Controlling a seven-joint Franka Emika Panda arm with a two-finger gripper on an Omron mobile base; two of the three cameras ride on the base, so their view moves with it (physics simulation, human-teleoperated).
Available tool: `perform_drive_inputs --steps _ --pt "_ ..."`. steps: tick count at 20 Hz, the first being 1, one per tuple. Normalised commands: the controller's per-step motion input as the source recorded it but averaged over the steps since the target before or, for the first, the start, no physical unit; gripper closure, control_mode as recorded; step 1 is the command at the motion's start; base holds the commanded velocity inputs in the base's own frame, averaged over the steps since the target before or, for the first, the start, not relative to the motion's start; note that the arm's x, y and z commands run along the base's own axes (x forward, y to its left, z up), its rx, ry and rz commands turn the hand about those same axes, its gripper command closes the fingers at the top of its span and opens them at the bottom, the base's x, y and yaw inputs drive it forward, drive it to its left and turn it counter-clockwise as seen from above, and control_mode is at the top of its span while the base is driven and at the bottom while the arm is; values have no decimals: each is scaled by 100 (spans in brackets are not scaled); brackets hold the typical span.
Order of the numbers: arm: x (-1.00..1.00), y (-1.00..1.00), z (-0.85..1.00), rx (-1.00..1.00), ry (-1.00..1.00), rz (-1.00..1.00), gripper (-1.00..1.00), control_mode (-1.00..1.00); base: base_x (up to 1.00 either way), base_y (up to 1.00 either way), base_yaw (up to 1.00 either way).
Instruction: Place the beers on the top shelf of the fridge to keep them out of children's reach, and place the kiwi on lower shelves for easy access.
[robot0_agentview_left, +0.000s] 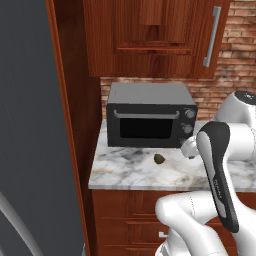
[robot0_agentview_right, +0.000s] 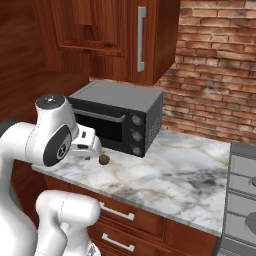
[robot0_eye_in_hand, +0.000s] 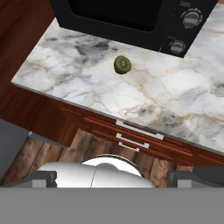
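The kiwi (robot0_agentview_left: 158, 159) (robot0_agentview_right: 104, 159) (robot0_eye_in_hand: 122, 64) lies on the marble counter (robot0_agentview_left: 125, 175) just in front of the black oven (robot0_agentview_left: 150, 117). My gripper (robot0_agentview_right: 91, 148) (robot0_eye_in_hand: 118, 177) hangs open and empty above the counter's front edge, short of the kiwi; its fingertips (robot0_eye_in_hand: 43, 177) stand wide apart. The fridge (robot0_agentview_left: 30, 125) rises at the left with its grey door shut, so the top shelf and the lower shelves are hidden. The beers are out of view.
Wooden upper cabinets (robot0_agentview_left: 150, 35) hang over the oven (robot0_agentview_right: 120, 117). Drawers (robot0_eye_in_hand: 131, 135) run under the counter. A grey stove (robot0_agentview_right: 242, 190) adjoins the counter at the right, and a brick wall (robot0_agentview_right: 215, 65) stands behind.
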Motion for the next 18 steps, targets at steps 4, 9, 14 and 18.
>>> perform_drive_inputs --steps 4,9,14,18 --pt "52 0 -62 0 10 0 -100 -100 0 0 0" --pt "49 0 -50 0 8 0 -100 -100 0 0 0" --pt "43 0 -36 0 6 0 -100 -100 0 0 0" --pt "39 0 -25 0 4 0 -100 -100 0 0 0"
